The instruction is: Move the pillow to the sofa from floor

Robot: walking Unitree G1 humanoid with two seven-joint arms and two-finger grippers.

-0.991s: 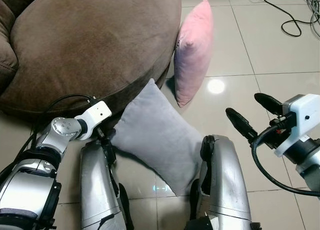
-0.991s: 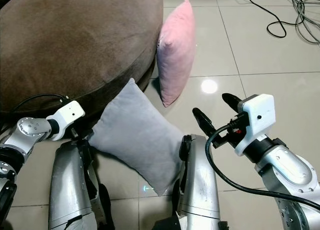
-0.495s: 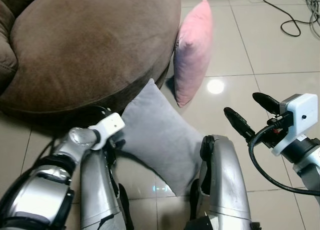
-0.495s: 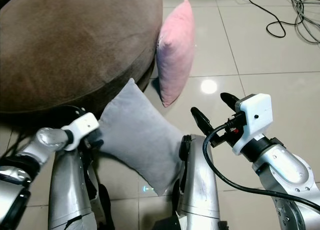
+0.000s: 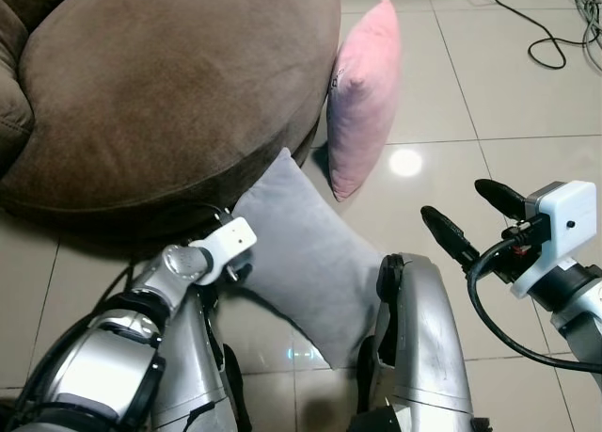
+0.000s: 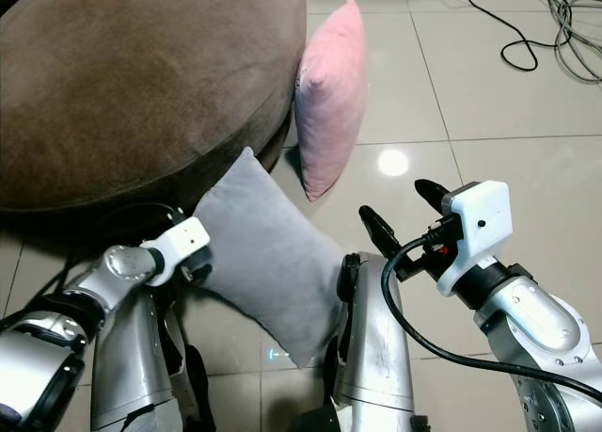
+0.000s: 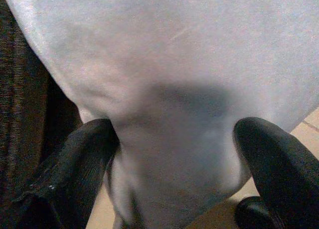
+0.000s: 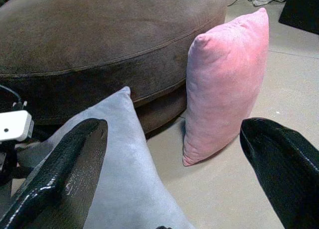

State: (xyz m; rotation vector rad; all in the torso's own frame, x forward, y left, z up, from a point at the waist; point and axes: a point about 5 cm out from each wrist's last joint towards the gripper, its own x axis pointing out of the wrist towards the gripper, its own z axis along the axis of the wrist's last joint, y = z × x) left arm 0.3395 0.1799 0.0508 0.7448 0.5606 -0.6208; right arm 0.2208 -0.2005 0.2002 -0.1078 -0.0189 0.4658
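A grey pillow (image 5: 306, 258) lies tilted on the tiled floor, leaning against the brown sofa (image 5: 169, 84) and my legs. A pink pillow (image 5: 362, 103) stands on edge against the sofa's round side. My left gripper (image 7: 174, 154) is at the grey pillow's left edge, low beside the sofa base. It is open, and a bulge of grey fabric sits between its two fingers (image 7: 75, 164). My right gripper (image 5: 455, 200) hovers open over the floor to the right of the grey pillow, holding nothing and pointing toward both pillows.
My two silver legs (image 5: 423, 347) stand close to the grey pillow's lower corner. Black cables (image 5: 550, 32) trail over the tiles at the far right. Bare tile floor (image 5: 470, 93) spreads to the right of the pink pillow.
My left arm has swung right, from beside the sofa base to the grey pillow's left edge, with its fingers now astride the fabric. The right gripper has barely shifted.
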